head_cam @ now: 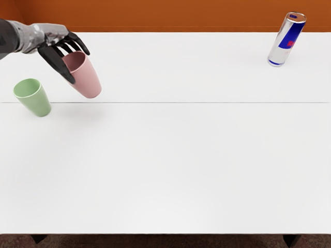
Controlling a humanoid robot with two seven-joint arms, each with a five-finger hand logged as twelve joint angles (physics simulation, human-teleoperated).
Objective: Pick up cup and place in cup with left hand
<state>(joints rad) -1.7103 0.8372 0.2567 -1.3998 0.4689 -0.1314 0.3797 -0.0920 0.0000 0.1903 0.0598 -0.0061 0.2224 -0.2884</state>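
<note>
Since the left hand (54, 40) has the pink cup (87, 78) pinched near the rim, thumb (61, 67) on the near side, fingers (79, 42) over the far side, step is likely the carry to the green cup (39, 102). Pink cup looks off the table (181, 165), going by the faint shadow (87, 111) below it; mouth up, base down, slight lean maybe, exact tilt unclear. Green cup stands mouth up at the table's left side, nearer the viewer than the hand, apart from the pink one. To do it well: keep the pinch firm but not squeezing, base clear of the green rim, travel left and toward the viewer, center base over the opening, match the two axes, then lower straight and let go once seated. Risks: base clipping the rim and tipping the green cup, thumb catching that rim, cup swinging in a high grip. Energy drink can (287, 40) at far right, well out of the way.
</note>
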